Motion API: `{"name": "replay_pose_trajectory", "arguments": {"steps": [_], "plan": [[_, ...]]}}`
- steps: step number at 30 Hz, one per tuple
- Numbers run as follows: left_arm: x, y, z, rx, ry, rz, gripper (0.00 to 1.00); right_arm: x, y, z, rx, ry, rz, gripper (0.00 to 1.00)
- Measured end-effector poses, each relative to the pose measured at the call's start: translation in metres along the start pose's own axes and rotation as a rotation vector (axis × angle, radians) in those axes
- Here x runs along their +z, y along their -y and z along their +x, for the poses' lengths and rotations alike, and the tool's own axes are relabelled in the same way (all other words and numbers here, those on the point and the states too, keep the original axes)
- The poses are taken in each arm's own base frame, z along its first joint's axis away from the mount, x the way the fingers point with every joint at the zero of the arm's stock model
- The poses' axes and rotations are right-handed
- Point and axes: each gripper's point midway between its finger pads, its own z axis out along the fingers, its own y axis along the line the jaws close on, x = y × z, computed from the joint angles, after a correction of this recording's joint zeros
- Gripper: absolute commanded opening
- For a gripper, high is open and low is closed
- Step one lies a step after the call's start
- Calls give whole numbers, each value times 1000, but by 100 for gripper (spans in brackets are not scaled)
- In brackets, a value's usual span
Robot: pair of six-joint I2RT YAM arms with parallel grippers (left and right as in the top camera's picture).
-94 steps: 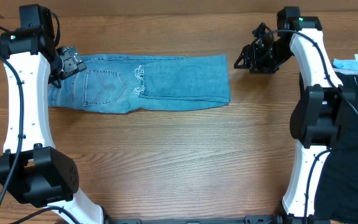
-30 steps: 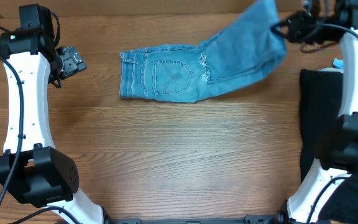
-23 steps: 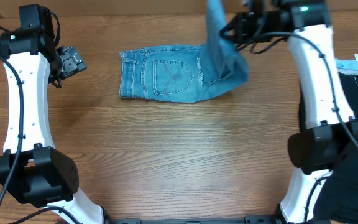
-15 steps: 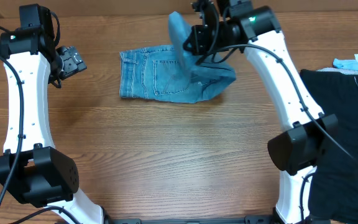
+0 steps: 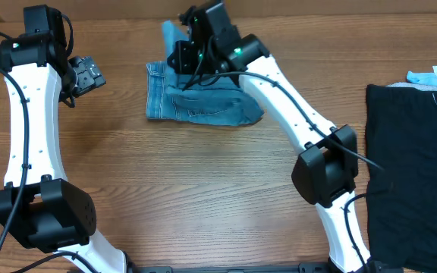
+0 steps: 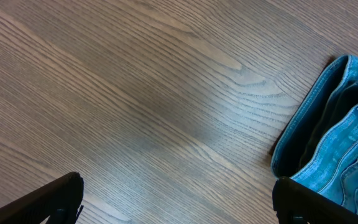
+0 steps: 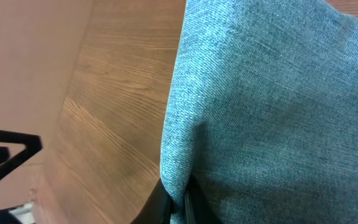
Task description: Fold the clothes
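Swung the right gripper (image 5: pixel 182 54) leftward, clamped shut on the leg end of the jeans (image 5: pixel 203 105). The leg end was now held up over the seat, far centre of the table (image 5: pixel 203 189). I judged this fold nearly laid. Left gripper (image 5: pixel 89 76) stood wide open and empty near the waistband.

The jeans (image 5: pixel 203 102) are faded light blue denim, a soft, matt, finely ribbed weave. The counter (image 5: pixel 203 197) is smooth brown wood grain with a slight sheen. The arms (image 5: pixel 29 114) are glossy white plastic with matt black joints. A black garment (image 5: pixel 412 167) is matt cloth.
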Motion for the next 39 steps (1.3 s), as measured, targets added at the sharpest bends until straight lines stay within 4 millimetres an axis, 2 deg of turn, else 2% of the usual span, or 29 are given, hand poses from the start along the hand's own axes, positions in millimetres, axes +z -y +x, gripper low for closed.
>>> {"name": "replay_pose_trajectory", "arguments": {"steps": [3,4,5,6,7,8,10,11,13,14,15,16,17,18,19,21,22,25,26,29,30,34,36,39], "plan": [[0,0,0,0,0,0,100,22,-6,9,-14,2,1,4],[0,0,0,0,0,0,100,30,-6,14,-17,-4,4,7],[0,0,0,0,0,0,100,36,-5,18,-18,-10,10,21],[0,0,0,0,0,0,100,41,-5,20,-19,-6,13,28],[0,0,0,0,0,0,100,48,-6,19,-33,9,6,45],[0,0,0,0,0,0,100,51,-14,10,-50,47,-29,55],[0,0,0,0,0,0,100,46,-44,-1,-104,75,-173,64],[0,0,0,0,0,0,100,40,-52,-3,-114,63,-227,64],[0,0,0,0,0,0,100,26,-49,-10,-95,34,-254,60],[0,0,0,0,0,0,100,14,-37,-18,-72,26,-246,57],[0,0,0,0,0,0,100,-1,-14,-26,-26,12,-216,52],[0,0,0,0,0,0,100,-21,19,-33,46,-8,-161,41],[0,0,0,0,-1,0,100,-30,34,-35,77,-14,-136,35],[0,0,0,0,1,0,100,-45,60,-37,140,-32,-96,21],[0,0,0,0,0,0,100,-63,90,-40,205,-36,-51,12],[0,0,0,0,0,0,100,-81,127,-37,276,-53,1,5],[0,0,0,0,0,0,100,-81,133,-32,279,-70,10,4],[0,0,0,0,0,0,100,-56,125,-2,250,-146,-27,4],[0,0,0,0,0,0,100,-38,119,19,240,-195,-58,4],[0,0,0,0,0,0,100,-12,110,61,249,-290,-121,4],[0,0,0,0,0,0,100,-5,110,81,268,-337,-134,4],[0,0,0,0,0,0,100,24,117,131,241,-393,-129,4],[0,0,0,0,0,0,100,41,124,147,192,-364,-101,4],[0,0,0,0,0,0,100,46,121,139,145,-307,-126,4]]}}
